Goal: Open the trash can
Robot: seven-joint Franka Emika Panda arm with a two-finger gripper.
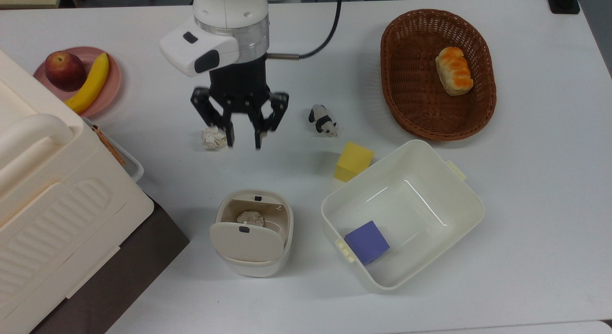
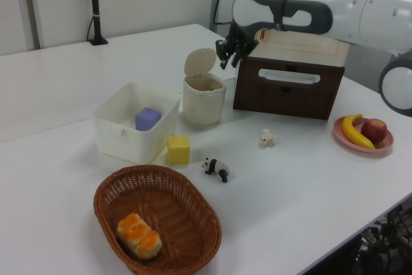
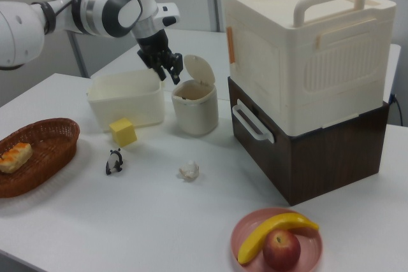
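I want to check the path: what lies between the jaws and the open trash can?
In the top view, only bare table separates the gripper from the trash can.

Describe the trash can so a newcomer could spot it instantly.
Start at the big cream ribbed box on its dark brown base; the trash can stands on the white table just beside it, between it and the open cream tub. It is the small rounded-square cream bin, its beige lid flipped up, crumpled paper inside.

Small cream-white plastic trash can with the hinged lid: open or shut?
Open. The small cream-white plastic trash can has its beige-grey lid standing up, exposing a crumpled wad inside.
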